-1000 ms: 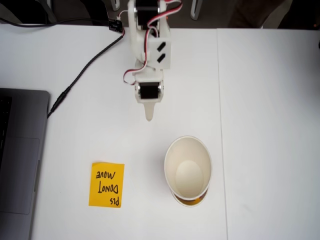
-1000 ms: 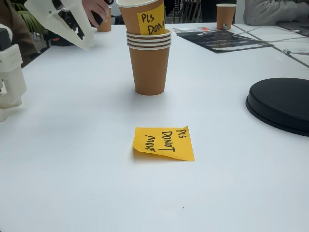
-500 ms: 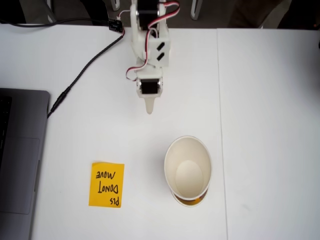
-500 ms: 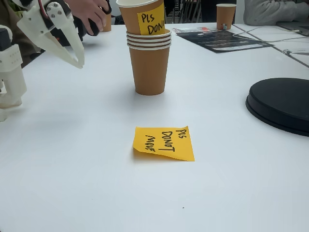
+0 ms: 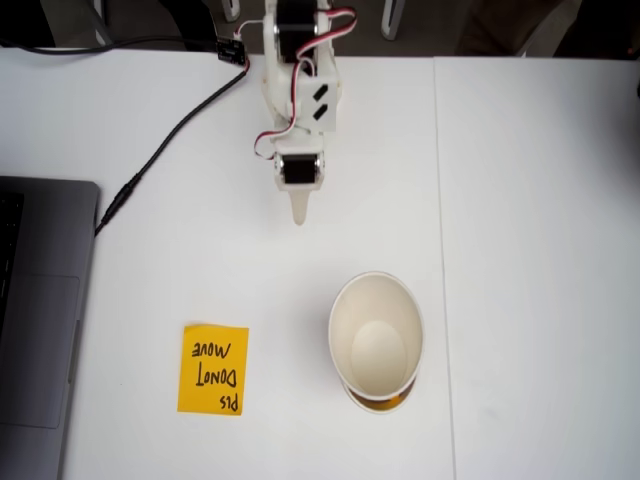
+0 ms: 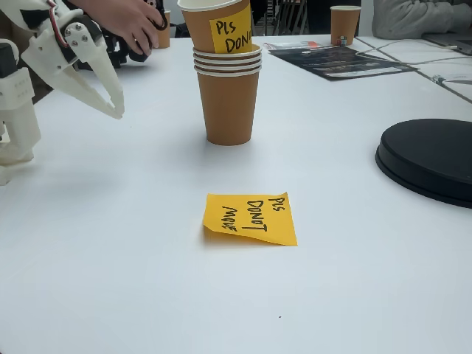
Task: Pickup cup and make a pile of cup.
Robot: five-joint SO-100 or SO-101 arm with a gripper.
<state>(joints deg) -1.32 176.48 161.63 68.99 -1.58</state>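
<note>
Cups point(image 6: 228, 74) stood nested in one stack on the white table point(image 5: 540, 250), the top cup bearing a yellow strip with dark handwriting on its wall. From above, the stack point(image 5: 375, 340) read as a single cream rim and pale inside, with a sliver of brown wall at 6 o'clock. Judging by that, the pile was already made, and no loose cup lay on the table near it.

At 11 o'clock from the stack in the top-down fixed view hung the gripper point(image 5: 297, 214), well apart from the cups and carrying nothing. In the low side view it point(image 6: 114, 110) sat at 9 o'clock from the stack, raised off the table and tilted down; its jaws looked close together, but whether they had fully met I could not tell. It seemed placed so to stay clear of the pile.

A hand point(image 6: 125, 18) rested beyond the arm at 10 o'clock from the stack. An orange-yellow sticky note point(image 6: 251, 218) lay flat at 6 o'clock from the cups in the side view, probably there to mark a spot. A laptop point(image 5: 40, 320) lay at the left edge, and a black disc point(image 6: 428, 158) at 3 o'clock.
</note>
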